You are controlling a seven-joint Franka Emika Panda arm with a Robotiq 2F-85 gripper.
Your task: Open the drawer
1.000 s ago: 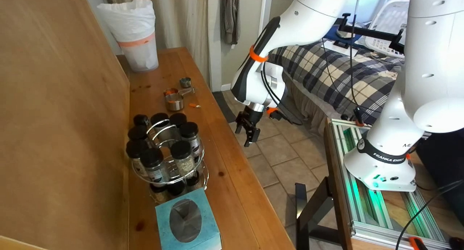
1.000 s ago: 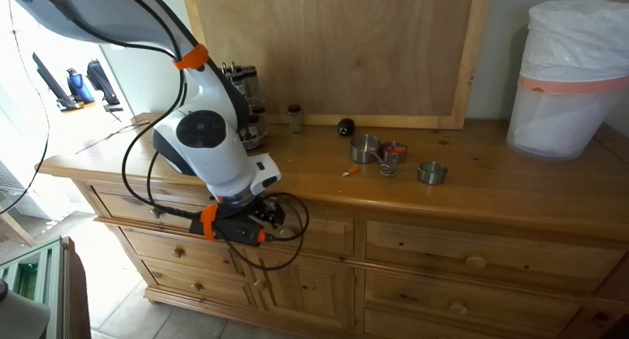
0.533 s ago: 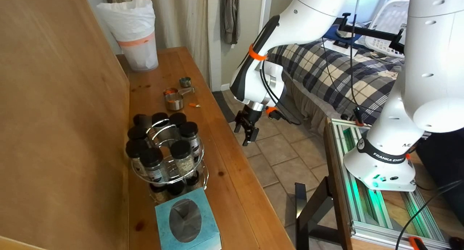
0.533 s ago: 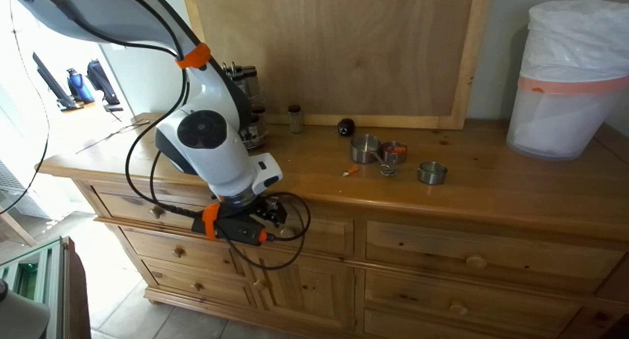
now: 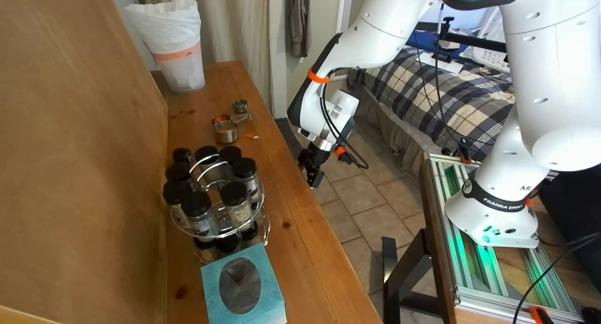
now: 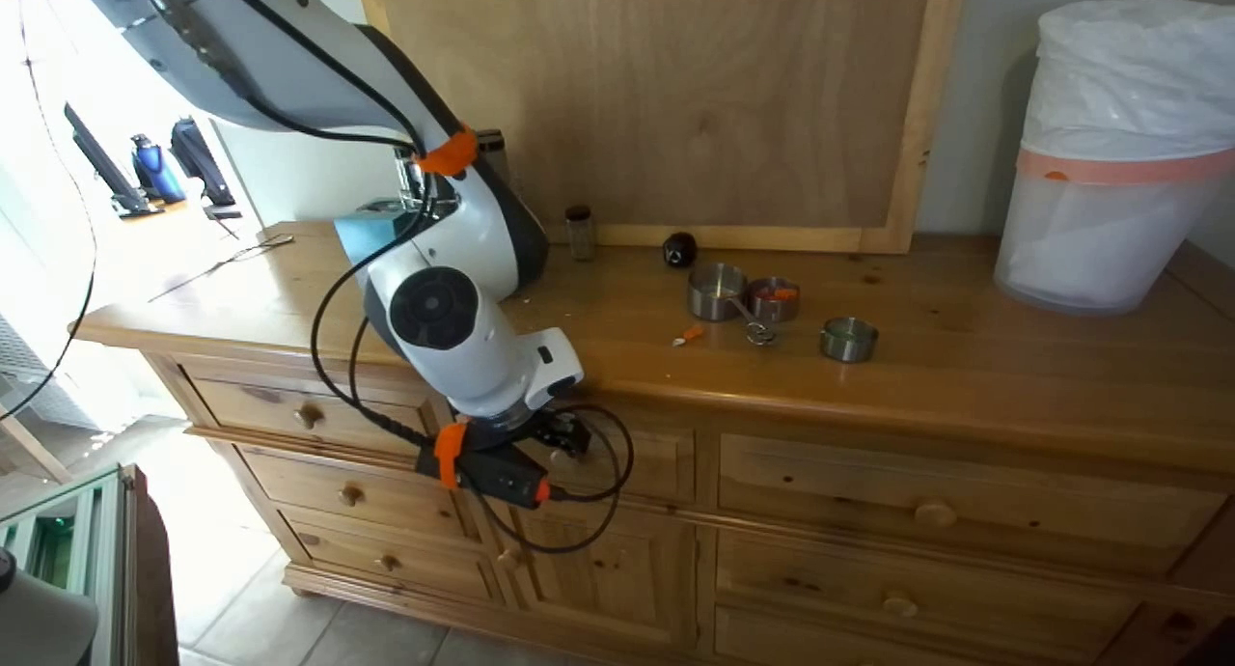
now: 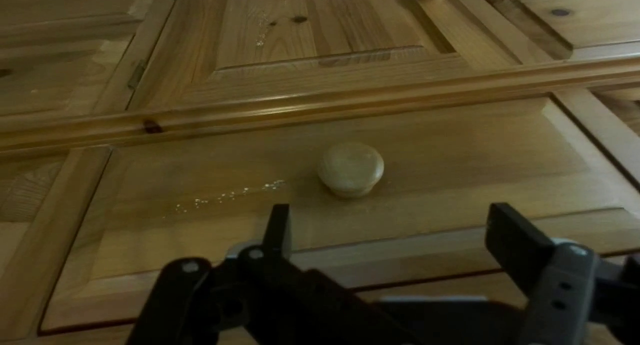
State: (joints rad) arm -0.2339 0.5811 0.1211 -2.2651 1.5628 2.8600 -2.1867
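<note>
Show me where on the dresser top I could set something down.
Two bare patches show: between the lone cup and the bin, and along the dresser's front edge, beside the jars and tissue box. It's crowded among the jars and around the paired cups, with an orange scrap nearby.

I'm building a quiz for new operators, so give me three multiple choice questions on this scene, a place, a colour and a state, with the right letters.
1. Where does the bag-lined bin stand?
A. On the floor
B. On the bed
C. On the dresser top

2. What colour is the tissue box?
A. Blue-green
B. Red
C. Yellow

3. In the wrist view, the pincer is:
A. Fully shut
B. Open
C. Clamped on a jar

1 C: its base rests there in both exterior views.
2 A: its top shows that shade in an exterior view.
3 B: its fingers stand wide apart before the drawer.
</note>
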